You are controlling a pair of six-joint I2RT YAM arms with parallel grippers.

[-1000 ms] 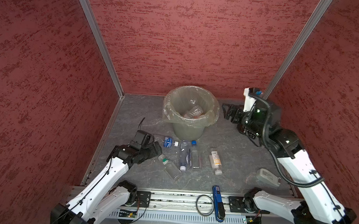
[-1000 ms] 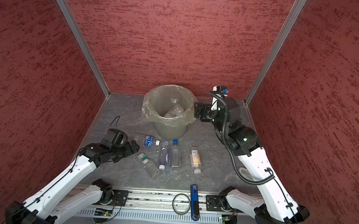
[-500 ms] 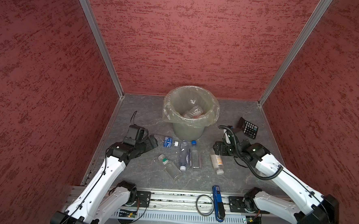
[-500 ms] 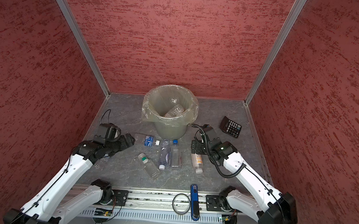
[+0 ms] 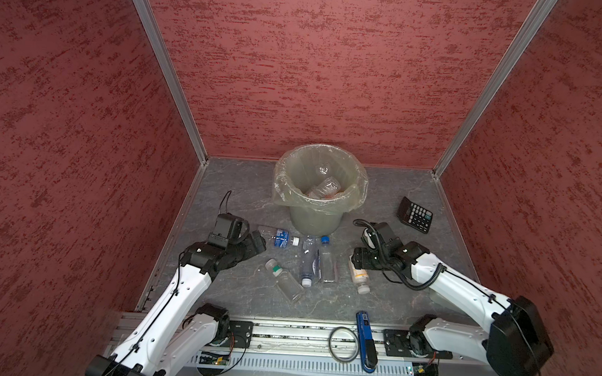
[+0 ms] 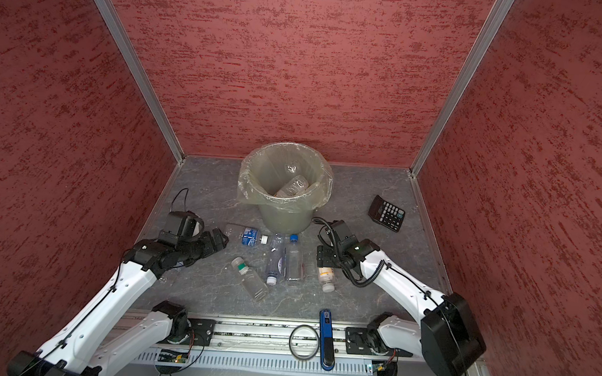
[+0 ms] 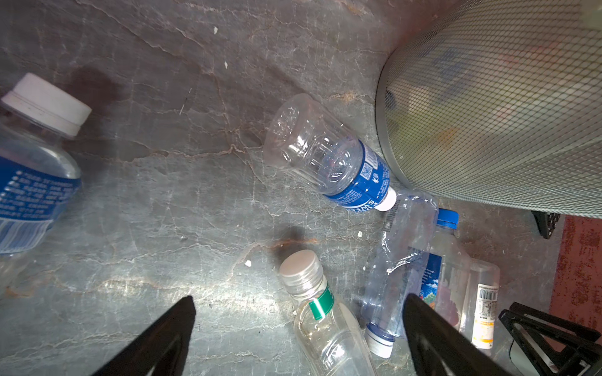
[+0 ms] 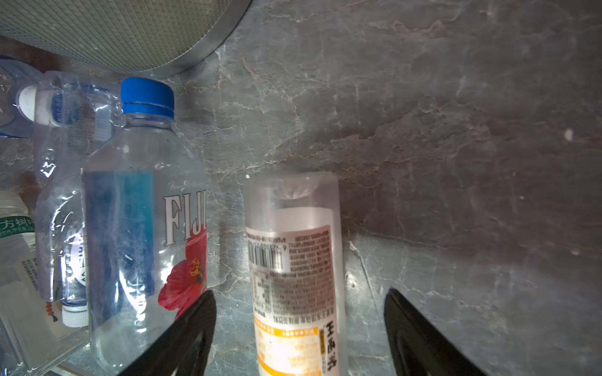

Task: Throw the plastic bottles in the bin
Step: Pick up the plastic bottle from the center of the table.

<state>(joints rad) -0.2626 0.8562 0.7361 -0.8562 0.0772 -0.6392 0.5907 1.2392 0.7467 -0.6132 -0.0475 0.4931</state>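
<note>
In both top views the bin (image 5: 313, 221) stands upper centre on the surface (image 5: 237, 291), some bottles inside; five plastic bottles (image 5: 308, 263) lie just below it.

Left wrist view: my left tool (image 7: 298, 297) gapes wide and empty, with the green-banded bottle (image 7: 325, 319) at lower centre.

Right wrist view: my right tool (image 8: 299, 292) straddles the orange-labelled bottle (image 8: 293, 260), jaws apart, gripping nothing.

Next, I judge: close, lift, carry to the bin.
</note>
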